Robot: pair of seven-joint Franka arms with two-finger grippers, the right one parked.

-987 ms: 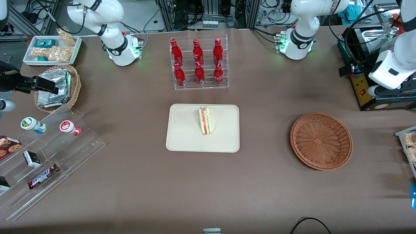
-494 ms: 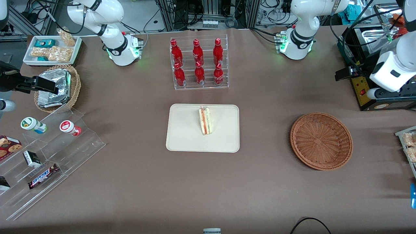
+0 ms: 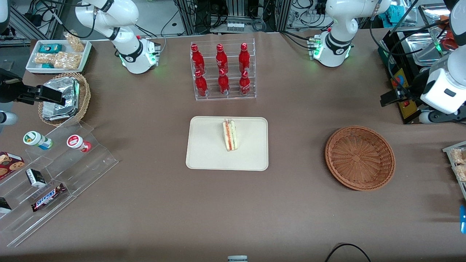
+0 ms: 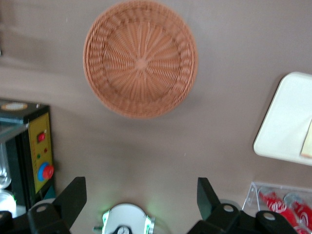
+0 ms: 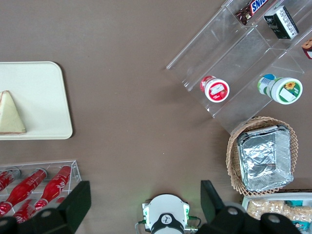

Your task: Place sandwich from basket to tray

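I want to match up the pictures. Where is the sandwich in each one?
Front view: the sandwich stands on the tray.
Left wrist view: only a sliver of it shows, on the tray; the gripper is open, high above the table.
Right wrist view: a pale wedge on the tray.
Shared landmark: the tray.

The working left arm rises from its white base, where a green light glows, at the edge of the worktop farthest from the front camera. Its upper links climb out of the front view, and the white forearm and wrist come back into sight at the working arm's end of the worktop. The claw point(image 4: 139, 192) hangs off that wrist, held high above the worktop and pointing straight down. Its two dark fingers point(image 4: 73, 195) stand wide apart with nothing between them, and they touch nothing. The arm's own base shows off to the side of the claw.
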